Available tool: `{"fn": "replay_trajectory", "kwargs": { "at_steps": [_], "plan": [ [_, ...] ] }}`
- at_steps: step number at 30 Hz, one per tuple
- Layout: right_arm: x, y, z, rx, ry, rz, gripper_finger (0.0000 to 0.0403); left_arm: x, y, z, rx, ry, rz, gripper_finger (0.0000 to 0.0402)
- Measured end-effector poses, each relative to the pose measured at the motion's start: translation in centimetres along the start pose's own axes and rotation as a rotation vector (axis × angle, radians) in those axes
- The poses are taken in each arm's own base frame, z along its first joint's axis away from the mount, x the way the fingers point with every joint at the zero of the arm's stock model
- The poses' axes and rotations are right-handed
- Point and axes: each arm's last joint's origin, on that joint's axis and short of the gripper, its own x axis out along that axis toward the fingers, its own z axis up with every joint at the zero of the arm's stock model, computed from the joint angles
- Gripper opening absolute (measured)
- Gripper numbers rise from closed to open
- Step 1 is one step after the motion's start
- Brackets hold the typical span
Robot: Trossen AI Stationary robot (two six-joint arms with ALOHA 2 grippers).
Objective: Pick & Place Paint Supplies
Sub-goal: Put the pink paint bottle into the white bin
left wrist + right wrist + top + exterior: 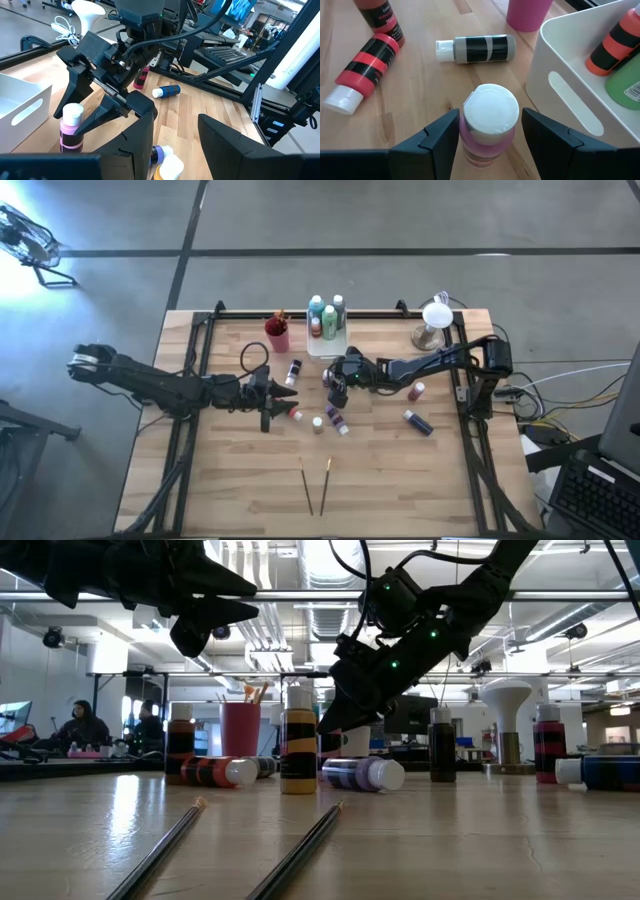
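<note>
My right gripper (490, 137) is open and low over the table near the white tray (560, 90). Its fingers stand on either side of an upright pink bottle with a white cap (488, 117), with a thin gap on each side. The left wrist view shows the same bottle (71, 131) between those fingers. My left gripper (290, 392) is open and hovers above the table. Below it are a white-capped yellow bottle (170, 167) and a purple one (157, 152). Two paintbrushes (307, 485) (326, 483) lie near the table's near edge.
The tray (312, 345) holds green, teal and orange bottles. A magenta cup (277, 337) with brushes stands to its left. A grey bottle (477, 49) and a red one (362, 70) lie on their sides. Maroon (416, 391) and blue (418, 421) bottles lie to the right. A white stand (433, 325) is at the far right corner.
</note>
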Motion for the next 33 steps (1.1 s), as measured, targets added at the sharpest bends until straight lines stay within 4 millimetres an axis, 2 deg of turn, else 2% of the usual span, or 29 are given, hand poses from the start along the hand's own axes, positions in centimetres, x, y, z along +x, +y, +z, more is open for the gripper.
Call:
{"fn": "replay_trajectory", "kwargs": {
  "at_steps": [15,20,25,33],
  "plan": [
    [-0.02,0.01,0.02,0.0,-0.001,0.001,0.0267,0.0,0.01,-0.01,0.001,0.001,0.001,0.0161],
    [-0.02,0.06,0.33,-0.007,-0.01,0.001,0.0276,0.0,0.01,-0.02,0.001,0.002,0.001,0.0161],
    [0.0,0.02,0.55,-0.014,-0.017,-0.006,0.026,0.0,0.02,-0.06,0.002,0.007,0.003,0.0161],
    [-0.12,-0.03,0.66,-0.016,-0.021,-0.013,0.021,0.0,0.03,-0.08,0.002,0.008,0.003,0.0161]
  ]
}}
